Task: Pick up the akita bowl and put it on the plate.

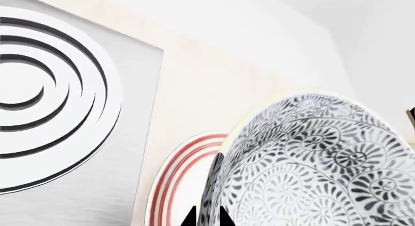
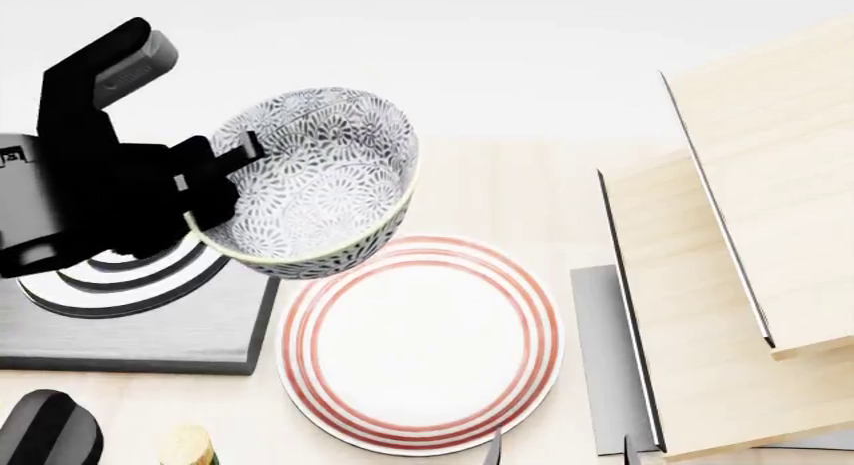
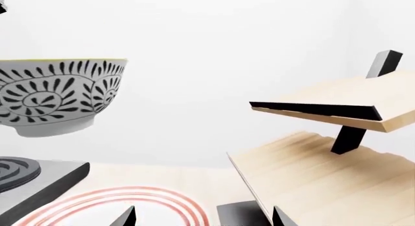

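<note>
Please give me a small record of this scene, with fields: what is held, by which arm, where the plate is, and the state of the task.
held object: deep round ceramic bowl with grey-black floral pattern, lifted clear of the table
holding arm: left pincer, gripping the bowl's rim
target: flat white plate with red rings, bare, on the light wooden table
bowl position: above the plate's far-left edge, not yet centred
neighbour: dark square burner with raised rings, left of the plate
right pincer: open, low beside the plate
task state: bowl picked up, not yet placed
</note>
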`<state>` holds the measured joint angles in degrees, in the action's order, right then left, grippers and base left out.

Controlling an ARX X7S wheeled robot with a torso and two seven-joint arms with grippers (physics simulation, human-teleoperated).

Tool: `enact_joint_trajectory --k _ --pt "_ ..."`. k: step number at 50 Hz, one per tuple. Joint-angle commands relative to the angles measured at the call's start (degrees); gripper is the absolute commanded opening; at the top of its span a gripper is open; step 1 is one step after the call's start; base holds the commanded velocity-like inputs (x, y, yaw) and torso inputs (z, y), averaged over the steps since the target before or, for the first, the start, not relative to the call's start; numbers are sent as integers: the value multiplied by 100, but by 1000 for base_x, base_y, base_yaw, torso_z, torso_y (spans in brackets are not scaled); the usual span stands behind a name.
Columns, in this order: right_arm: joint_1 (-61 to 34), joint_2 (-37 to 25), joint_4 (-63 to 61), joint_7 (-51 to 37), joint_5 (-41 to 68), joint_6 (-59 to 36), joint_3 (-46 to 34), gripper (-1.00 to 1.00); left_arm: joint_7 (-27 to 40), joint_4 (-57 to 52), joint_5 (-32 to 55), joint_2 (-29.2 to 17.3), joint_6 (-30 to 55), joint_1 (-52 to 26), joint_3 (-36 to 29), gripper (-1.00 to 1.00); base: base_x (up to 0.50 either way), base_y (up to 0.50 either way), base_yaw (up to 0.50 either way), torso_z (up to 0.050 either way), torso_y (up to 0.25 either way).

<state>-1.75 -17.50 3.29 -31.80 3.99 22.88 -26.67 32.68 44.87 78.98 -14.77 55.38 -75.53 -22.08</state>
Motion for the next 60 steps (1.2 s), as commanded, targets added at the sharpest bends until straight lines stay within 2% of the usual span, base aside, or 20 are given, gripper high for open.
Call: enact_joint_trajectory --k 1,6,11,18,29,36,40,44,57,58,60 --pt "-10 -2 39 -4 11 15 -23 100 -494 815 -330 269 -97 -437 -327 -100 0 0 0 0 0" --pt "30 -28 -82 -35 -31 -53 -36 100 -1003 1354 -669 519 -138 -754 -689 -100 0 0 0 0 0" --pt "17 -41 -98 -45 -17 -92 -28 100 -1150 1501 -722 648 -170 -865 -754 -100 0 0 0 0 2" --pt "39 -58 -186 -66 -33 -125 -39 100 -1704 2218 -1035 950 -356 -1128 -1050 -100 0 0 0 0 0" --pt "48 -73 -222 -78 -33 -118 -58 100 -1963 2430 -1218 1124 -383 -1220 -1261 -100 0 0 0 0 0" --pt "28 -57 -140 -74 -32 -93 -82 100 -2502 2989 -1615 1415 -502 -1343 -1624 -100 0 0 0 0 -16" --pt "6 -36 -87 -71 -49 -95 -109 100 -2497 2996 -1700 1465 -608 -1284 -1632 -100 3 0 0 0 -193" --pt "2 -35 -60 -65 -33 -77 -118 100 -2686 3004 -1606 1411 -454 -1260 -1249 -100 0 0 0 0 -78" --pt "-4 -23 -9 -64 -48 -52 -165 100 -2894 3003 -2000 1466 -615 -1211 -1047 -100 0 0 0 0 0" --pt "-14 -19 12 -61 -40 -46 -165 100 -2801 2968 -1987 1475 -730 -1182 -1317 -100 0 0 0 0 0" --pt "-11 -22 8 -61 -35 -54 -169 100 -2750 3005 -1873 1472 -780 -1156 -1232 -100 0 0 0 0 0"
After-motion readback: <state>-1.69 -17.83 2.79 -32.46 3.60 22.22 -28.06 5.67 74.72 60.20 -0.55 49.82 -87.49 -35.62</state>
